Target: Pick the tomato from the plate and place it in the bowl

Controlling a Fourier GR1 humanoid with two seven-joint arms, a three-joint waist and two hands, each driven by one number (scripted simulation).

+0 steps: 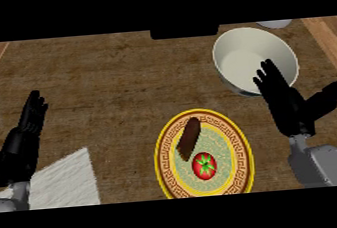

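You see one tomato and one dark brown piece on the single plate, lower centre. One bowl sits upper right. Both the left hand and right hand are spread open, holding nothing.

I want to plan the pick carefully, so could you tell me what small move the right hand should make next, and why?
Probably bring the right hand down and left over the tomato. The hand is open beside the yellow-rimmed plate, in front of the white bowl, and holds nothing, while the tomato sits on the plate.
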